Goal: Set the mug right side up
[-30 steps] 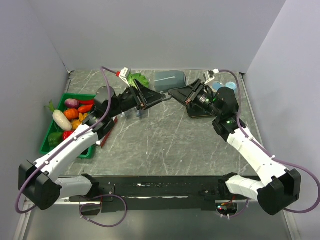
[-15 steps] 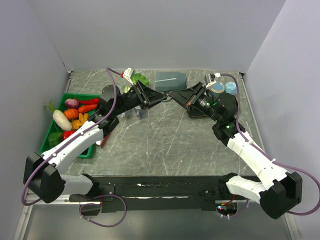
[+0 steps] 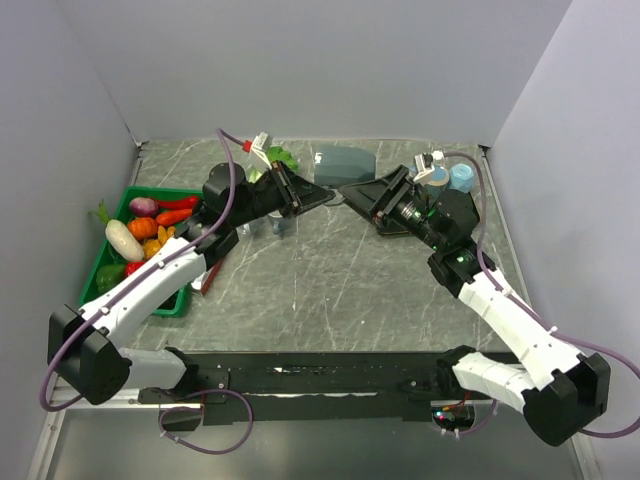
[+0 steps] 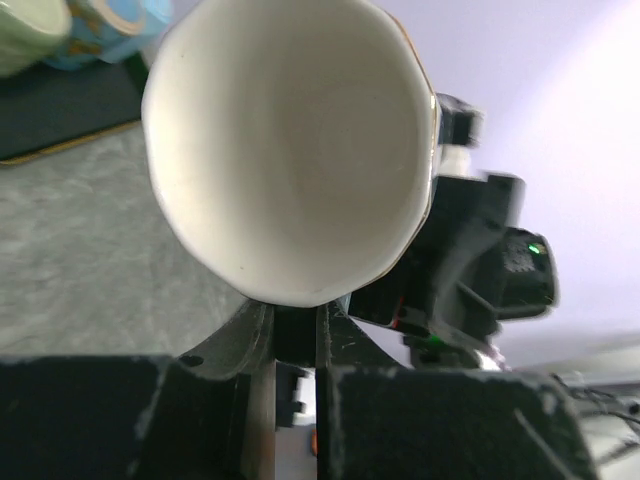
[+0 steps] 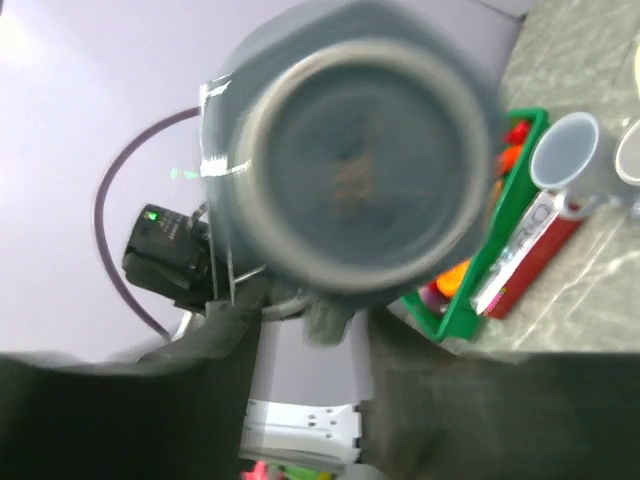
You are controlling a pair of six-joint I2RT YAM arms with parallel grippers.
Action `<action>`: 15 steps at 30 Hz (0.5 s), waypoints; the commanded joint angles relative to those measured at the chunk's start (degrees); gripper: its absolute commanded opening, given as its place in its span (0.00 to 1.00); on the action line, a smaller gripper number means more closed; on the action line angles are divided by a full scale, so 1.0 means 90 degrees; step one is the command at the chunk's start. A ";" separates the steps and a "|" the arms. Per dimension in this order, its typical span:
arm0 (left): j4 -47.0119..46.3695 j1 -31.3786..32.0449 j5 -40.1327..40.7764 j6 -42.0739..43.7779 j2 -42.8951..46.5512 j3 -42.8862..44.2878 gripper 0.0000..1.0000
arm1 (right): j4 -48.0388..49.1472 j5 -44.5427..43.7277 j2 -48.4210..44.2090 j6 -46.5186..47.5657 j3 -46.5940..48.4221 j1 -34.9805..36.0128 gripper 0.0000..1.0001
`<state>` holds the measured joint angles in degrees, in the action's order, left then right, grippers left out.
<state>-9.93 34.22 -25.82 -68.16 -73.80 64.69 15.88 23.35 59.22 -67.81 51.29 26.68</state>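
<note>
The blue-grey mug (image 3: pixel 343 162) is held up off the table between both arms, lying on its side. In the left wrist view its white inside (image 4: pixel 290 140) faces the camera, and my left gripper (image 4: pixel 296 322) is shut on the handle. The right wrist view shows the mug's round base (image 5: pixel 355 170), blurred, with a stub of handle (image 5: pixel 330 318) hanging below it. My right gripper (image 5: pixel 310 345) stands open, its fingers either side of that stub and apart from it. From above, the left gripper (image 3: pixel 322 197) and right gripper (image 3: pixel 347 190) almost meet tip to tip.
A green tray (image 3: pixel 108 265) of toy vegetables sits at the left, with a red box (image 5: pixel 530 250) and a grey cup (image 5: pixel 575 150) beside it. Several small cups (image 3: pixel 461 176) stand at the back right by a dark mat (image 4: pixel 70 110).
My left gripper has closed onto the mug's handle. My right gripper's fingers have spread apart off the mug. Both arms have shifted slightly.
</note>
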 commanded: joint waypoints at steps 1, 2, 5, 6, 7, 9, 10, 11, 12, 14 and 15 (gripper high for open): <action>0.0544 -0.0042 0.0778 0.1088 0.0085 0.0721 0.01 | -0.0426 -0.0309 -0.0349 0.0522 -0.0102 0.0083 0.83; 0.0818 -0.0042 0.0895 0.1195 0.0056 0.0820 0.01 | -0.0600 -0.0416 -0.0369 0.0581 -0.0142 0.0083 0.88; 0.1793 -0.0042 0.1452 0.1810 -0.0120 0.1191 0.01 | -0.1215 -0.0631 -0.0467 0.0854 -0.0191 0.0054 1.00; 0.1913 -0.0042 0.1579 0.2111 -0.0207 0.1211 0.01 | -0.1711 -0.0806 -0.0544 0.1068 -0.0152 0.0063 1.00; 0.2050 -0.0042 0.1822 0.2240 -0.0228 0.1240 0.01 | -0.1947 -0.0885 -0.0593 0.1166 -0.0142 0.0054 1.00; 0.2255 -0.0042 0.2009 0.2591 -0.0344 0.1221 0.01 | -0.2696 -0.1245 -0.0730 0.1429 -0.0093 0.0044 1.00; 0.2333 -0.0042 0.2194 0.2680 -0.0374 0.1221 0.01 | -0.2914 -0.1383 -0.0779 0.1518 -0.0064 0.0034 1.00; 0.2460 -0.0042 0.2292 0.2778 -0.0403 0.1221 0.01 | -0.3187 -0.1519 -0.0828 0.1596 0.0023 0.0024 1.00; 0.2510 -0.0042 0.2370 0.2914 -0.0481 0.1221 0.01 | -0.3683 -0.1714 -0.0915 0.1713 0.0092 0.0024 1.00; 0.2578 -0.0032 0.2575 0.3051 -0.0559 0.1211 0.01 | -0.4213 -0.2309 -0.1013 0.1821 0.0296 0.0034 1.00; 0.2646 -0.0023 0.2663 0.3168 -0.0666 0.1201 0.01 | -0.4448 -0.2515 -0.1033 0.1909 0.0365 0.0005 1.00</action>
<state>16.19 33.93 -7.25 -45.93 -79.20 72.23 -11.64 11.03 52.31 -55.53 50.02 27.11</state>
